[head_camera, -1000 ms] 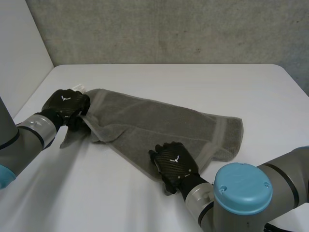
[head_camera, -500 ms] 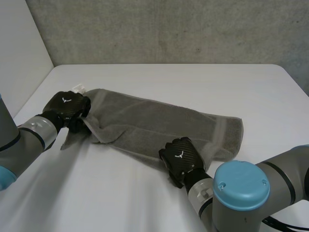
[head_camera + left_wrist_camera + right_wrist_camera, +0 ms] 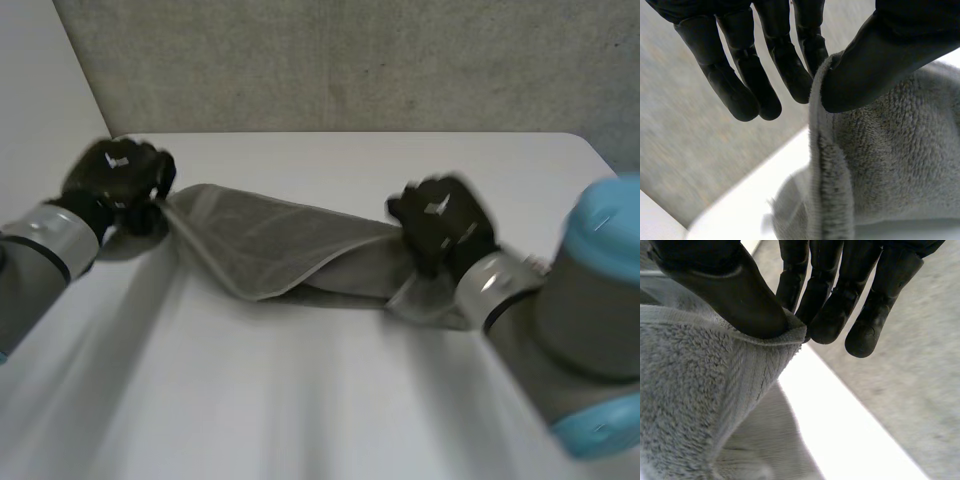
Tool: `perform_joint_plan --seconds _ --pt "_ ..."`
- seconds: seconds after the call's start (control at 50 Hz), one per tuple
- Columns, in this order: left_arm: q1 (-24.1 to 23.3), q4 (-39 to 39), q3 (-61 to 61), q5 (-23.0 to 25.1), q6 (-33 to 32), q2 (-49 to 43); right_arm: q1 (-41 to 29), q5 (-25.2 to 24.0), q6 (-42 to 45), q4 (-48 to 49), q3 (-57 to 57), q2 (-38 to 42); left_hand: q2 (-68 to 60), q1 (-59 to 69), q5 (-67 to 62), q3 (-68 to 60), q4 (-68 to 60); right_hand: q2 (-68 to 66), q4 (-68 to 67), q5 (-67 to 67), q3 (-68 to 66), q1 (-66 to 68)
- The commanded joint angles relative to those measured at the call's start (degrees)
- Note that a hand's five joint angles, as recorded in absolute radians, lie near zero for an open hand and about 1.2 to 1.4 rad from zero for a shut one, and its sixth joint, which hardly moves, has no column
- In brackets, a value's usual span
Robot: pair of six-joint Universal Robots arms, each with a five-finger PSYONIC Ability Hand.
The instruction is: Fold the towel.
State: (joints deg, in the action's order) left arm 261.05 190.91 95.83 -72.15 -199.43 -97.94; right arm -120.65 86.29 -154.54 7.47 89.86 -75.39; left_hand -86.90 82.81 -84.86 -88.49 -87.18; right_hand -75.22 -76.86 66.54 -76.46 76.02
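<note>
The near edge of a grey towel point(image 3: 285, 250) hangs stretched between both hands above the white table point(image 3: 330, 400), sagging in the middle. My left hand point(image 3: 118, 172) holds its left end, the thumb pinching the towel's edge point(image 3: 822, 150) against the fingers point(image 3: 782, 55). My right hand point(image 3: 440, 222) holds the right end, and a corner of the towel point(image 3: 715, 390) is pinched between its thumb and fingers point(image 3: 835, 295). Both hands are raised off the table.
A grey wall point(image 3: 340, 60) runs behind the table's far edge. A white panel point(image 3: 40, 110) stands at the left side. The right arm's light-blue cap point(image 3: 605, 215) is close by at the right.
The right hand has closed on the towel's near edge and lifted it up and to the right. The left hand has risen with its end. The towel's near edge has come off the table.
</note>
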Motion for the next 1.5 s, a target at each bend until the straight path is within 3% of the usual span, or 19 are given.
perform_joint_plan --seconds 0.02,0.12,0.22,0.32,0.38,0.5,0.58,0.6,0.62,0.66,0.7,0.78,0.86,1.02,1.18,1.3,1.36,1.5 --pt "0.5 0.7 -1.1 0.3 7.4 8.5 8.4 -7.4 4.6 -21.5 -14.5 -1.7 6.9 -2.8 14.9 8.5 7.2 -4.8 -3.1 3.5 -3.5 4.0" --pt "-0.3 0.7 -0.3 0.6 9.1 8.4 10.9 -10.4 10.7 -35.0 -22.6 4.8 6.9 -2.8 14.9 8.5 7.2 -4.8 -3.1 3.5 -3.5 4.0" --pt "-0.8 0.1 0.1 0.6 8.8 1.3 11.0 -9.7 18.0 -37.5 -23.1 7.5 6.9 -2.8 14.9 8.5 7.2 -4.8 -3.1 3.5 -3.5 4.0" --pt "-1.6 -0.7 -2.4 0.5 7.9 -6.8 11.1 -8.7 23.5 -37.0 -24.2 11.7 6.9 -2.8 14.9 8.5 7.2 -4.8 -3.1 3.5 -3.5 4.0" --pt "-1.9 -2.5 -8.2 -0.2 2.4 -15.0 11.0 -4.2 26.2 -36.2 -29.1 16.9 6.9 -2.8 14.9 8.5 7.2 -4.8 -3.1 3.5 -3.5 4.0" --pt "-3.4 -5.0 -19.7 -2.6 -5.0 -22.7 10.3 -0.2 27.3 -32.2 -40.1 23.5 6.9 -2.8 14.9 8.5 7.2 -4.8 -3.1 3.5 -3.5 4.0" --pt "-4.5 -6.1 -35.4 -7.0 -7.3 -26.6 9.6 2.1 24.9 -19.8 -53.7 27.7 6.9 -2.8 14.9 8.5 7.2 -4.8 -3.1 3.5 -3.5 4.0" --pt "-4.6 -5.8 -39.9 -7.4 -6.4 -26.7 8.5 2.8 23.0 -12.8 -56.1 27.8 6.9 -2.8 14.9 8.5 7.2 -4.8 -3.1 3.5 -3.5 4.0" --pt "-4.6 -5.8 -39.9 -7.4 -6.4 -26.7 8.5 2.8 23.0 -12.7 -56.1 27.8 6.9 -2.8 14.9 8.5 7.2 -4.8 -3.1 3.5 -3.5 4.0" --pt "-5.1 -2.1 -46.6 -7.4 -1.5 -26.3 7.1 3.7 20.1 1.6 -55.6 25.4 6.9 -2.8 14.9 8.5 7.2 -4.8 -3.1 3.5 -3.5 4.0" --pt "-5.1 1.0 -48.6 -7.5 2.3 -25.9 6.7 3.8 19.5 5.6 -54.5 22.9 6.9 -2.8 14.9 8.5 7.2 -4.8 -3.1 3.5 -3.5 4.0" --pt "-4.1 6.1 -52.1 -7.5 14.6 -22.4 6.3 2.4 19.4 3.9 -51.6 17.9 6.9 -2.8 14.9 8.5 7.2 -4.8 -3.1 3.5 -3.5 4.0" --pt "-3.6 5.3 -52.9 -7.2 19.7 -22.2 6.4 1.4 19.0 -0.2 -50.3 18.1 6.9 -2.8 14.9 8.5 7.2 -4.8 -3.1 3.5 -3.5 4.0" --pt "-3.8 2.7 -42.6 -5.1 16.3 -23.5 7.0 0.7 19.1 -7.1 -41.7 18.4 6.9 -2.8 14.9 8.5 7.2 -4.8 -3.1 3.5 -3.5 4.0" --pt "-1.2 3.0 -18.9 3.6 5.4 -22.4 7.1 -1.0 19.5 -7.9 -22.1 17.3 6.9 -2.8 14.9 8.5 7.2 -4.8 -3.1 3.5 -3.5 4.0" --pt "-0.4 3.0 -9.1 4.2 -1.7 -20.8 8.4 -6.4 19.6 -6.4 -8.2 12.4 6.9 -2.8 14.9 8.5 7.2 -4.8 -3.1 3.5 -3.5 4.0" --pt "1.1 3.0 -1.3 4.3 -8.0 -18.3 9.4 -6.9 19.6 -5.9 -3.5 10.5 6.9 -2.8 14.9 8.5 7.2 -4.8 -3.1 3.5 -3.5 4.0" --pt "3.1 2.9 6.3 4.5 -11.7 -10.5 10.9 -7.1 20.0 -7.0 3.1 3.5 6.9 -2.8 14.9 8.5 7.2 -4.8 -3.1 3.5 -3.5 4.0"
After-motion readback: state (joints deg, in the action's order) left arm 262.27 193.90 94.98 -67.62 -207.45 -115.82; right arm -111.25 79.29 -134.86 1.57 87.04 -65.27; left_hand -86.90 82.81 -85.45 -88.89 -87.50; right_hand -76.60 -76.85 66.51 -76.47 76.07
